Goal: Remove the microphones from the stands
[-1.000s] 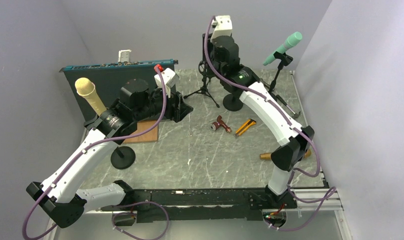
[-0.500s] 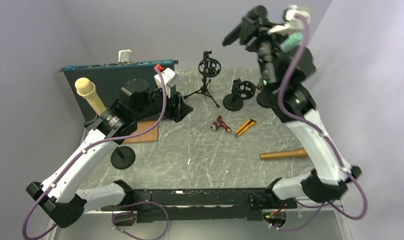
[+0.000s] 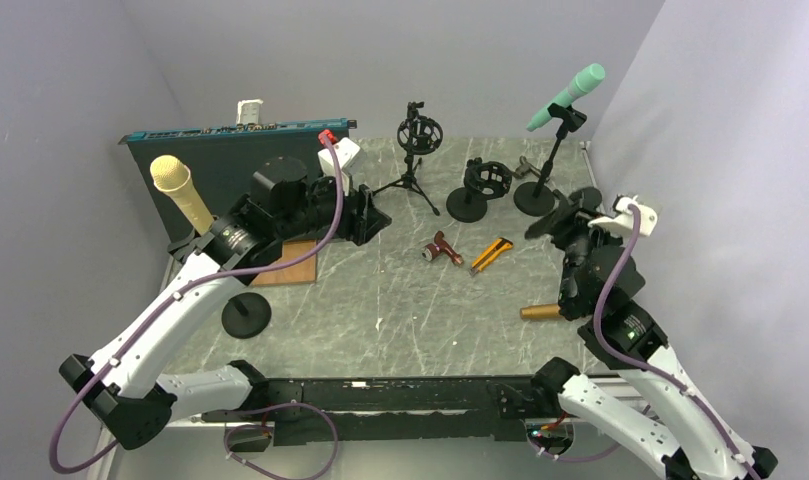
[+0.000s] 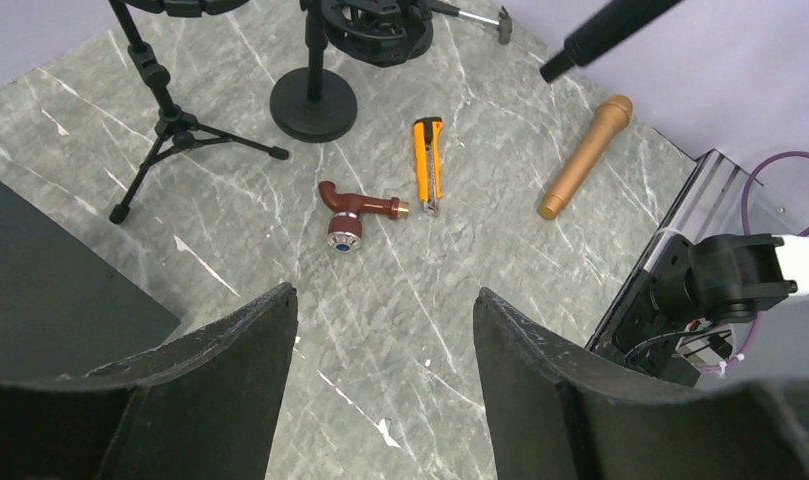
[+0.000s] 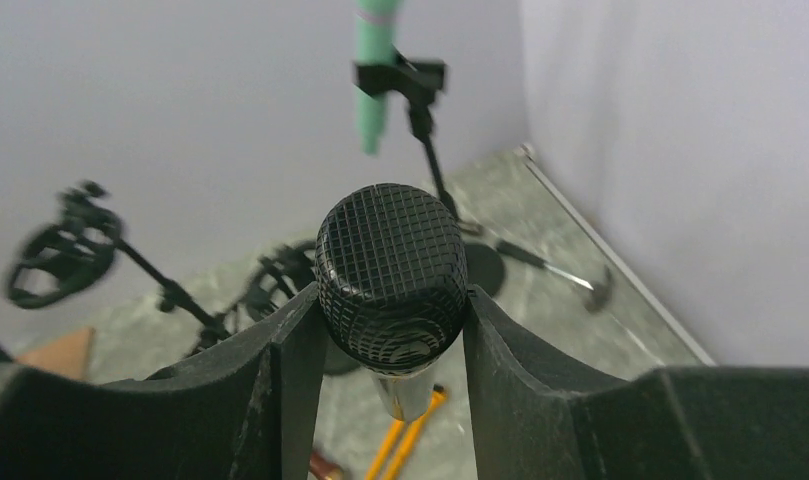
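Right fingers (image 5: 280,350): were part-closed, clamping the black mesh-headed microphone (image 5: 392,265) from both sides.
Microphone: hung in the air over the right side of the grey marble bench (image 3: 400,300), well apart from the black round-based stand with its empty ring cradle (image 3: 485,180).
Left fingers (image 4: 245,345): stood spread wide, holding nothing, above the bench.
Bench middle: an orange utility knife (image 4: 429,165) lay flat.

Four microphones: a cream microphone (image 3: 170,180), a teal microphone (image 3: 577,88), a black microphone (image 5: 392,268) and a tan microphone (image 4: 586,155). Four stands: a left stand (image 3: 245,315), a tripod stand (image 3: 410,185), a short stand (image 3: 467,205) and a tall stand (image 3: 533,197). One utility knife (image 4: 428,165), one hammer (image 5: 555,272), one pipe fitting (image 4: 355,210).
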`<state>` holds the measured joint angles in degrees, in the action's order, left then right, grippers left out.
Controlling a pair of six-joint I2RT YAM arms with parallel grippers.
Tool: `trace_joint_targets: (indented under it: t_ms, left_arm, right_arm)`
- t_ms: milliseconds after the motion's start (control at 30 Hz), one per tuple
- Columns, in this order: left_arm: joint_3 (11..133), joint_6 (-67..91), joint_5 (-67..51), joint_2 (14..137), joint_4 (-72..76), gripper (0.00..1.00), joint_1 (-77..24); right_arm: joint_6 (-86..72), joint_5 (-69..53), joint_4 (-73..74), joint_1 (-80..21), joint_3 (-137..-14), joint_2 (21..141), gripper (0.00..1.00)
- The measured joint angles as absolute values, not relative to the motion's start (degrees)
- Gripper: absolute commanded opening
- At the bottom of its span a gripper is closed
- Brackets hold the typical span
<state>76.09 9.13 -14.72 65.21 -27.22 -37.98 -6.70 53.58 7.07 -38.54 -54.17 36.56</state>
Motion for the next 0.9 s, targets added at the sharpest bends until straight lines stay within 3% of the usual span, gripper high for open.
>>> trace_joint_targets:
  t_ms: [133,467,700,900]
  left_arm:
    - [76.1,9.1,-14.6,66.5,-27.3,0.68,-38.4]
    - [76.1,7.5,-11.0,68.4,-28.3,0.65,-39.1]
    - [76.7,7.0,-5.7,65.2,-28.0,0.64,-39.6]
    - [81.6,5.3,-3.0,63.5,-28.5,0.65,-39.8]
  right_arm:
    - [-15.1,58.2,17.1,-38.4,-49.6,32.1,0.0]
    - [-32.2,55.7,30.9,-38.4,-42.7,29.0,0.0]
    - [-38.6,48.1,36.3,-34.5,-42.5,38.1,0.0]
    - [-39.1,38.5,36.1,-24.4,-36.9,33.6,0.0]
